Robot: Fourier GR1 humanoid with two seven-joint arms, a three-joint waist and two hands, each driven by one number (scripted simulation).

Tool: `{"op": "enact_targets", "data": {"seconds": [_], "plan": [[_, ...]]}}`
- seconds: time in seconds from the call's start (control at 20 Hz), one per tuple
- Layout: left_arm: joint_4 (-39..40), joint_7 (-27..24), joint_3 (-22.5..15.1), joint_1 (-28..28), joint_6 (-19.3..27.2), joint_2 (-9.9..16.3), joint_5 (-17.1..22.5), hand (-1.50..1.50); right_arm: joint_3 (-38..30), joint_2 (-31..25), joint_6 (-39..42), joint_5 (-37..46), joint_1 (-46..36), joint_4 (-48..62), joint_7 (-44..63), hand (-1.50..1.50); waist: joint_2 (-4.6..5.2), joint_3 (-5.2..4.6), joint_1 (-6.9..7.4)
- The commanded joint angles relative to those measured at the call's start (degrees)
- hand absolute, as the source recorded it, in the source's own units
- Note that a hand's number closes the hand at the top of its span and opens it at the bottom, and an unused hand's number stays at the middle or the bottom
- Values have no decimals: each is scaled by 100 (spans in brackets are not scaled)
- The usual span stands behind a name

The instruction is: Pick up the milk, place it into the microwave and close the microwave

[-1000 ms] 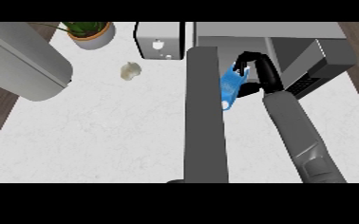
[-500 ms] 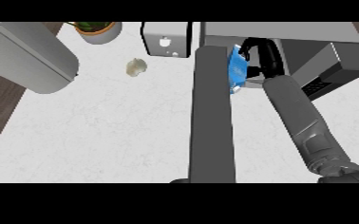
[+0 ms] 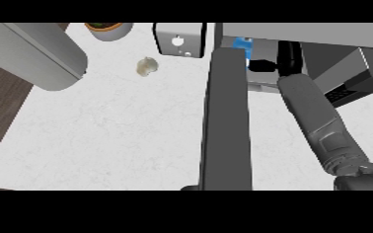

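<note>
one hand in view: right hand (image 3: 286, 59), black, reaching into the microwave (image 3: 291, 32) opening. fingers just clear of the blue milk (image 3: 246, 54), which sits inside the cavity just past the open door (image 3: 226, 118). left forearm (image 3: 40, 54) at upper left, its hand out of sight. small pale object (image 3: 146, 66) on the counter (image 3: 109, 128); potted plant (image 3: 108, 29) at the back edge.

White counter (image 3: 131, 128) carries pot (image 3: 109, 30), pale lump (image 3: 147, 66), grey box (image 3: 179, 39), microwave (image 3: 342, 74)
</note>
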Motion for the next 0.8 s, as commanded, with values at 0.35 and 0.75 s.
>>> {"op": "enact_targets", "data": {"seconds": [0.35, 0.75], "plan": [[-23, -38, -366, -212, -164, -40, -417, -150, -27, -20, 321, 52, -46, 466, -281, -150, 15, 12, 115], [56, -46, -633, -274, -206, -180, -665, -150, -341, 192, 1066, -310, 88, 461, -905, -150, -54, 7, -22]]}}
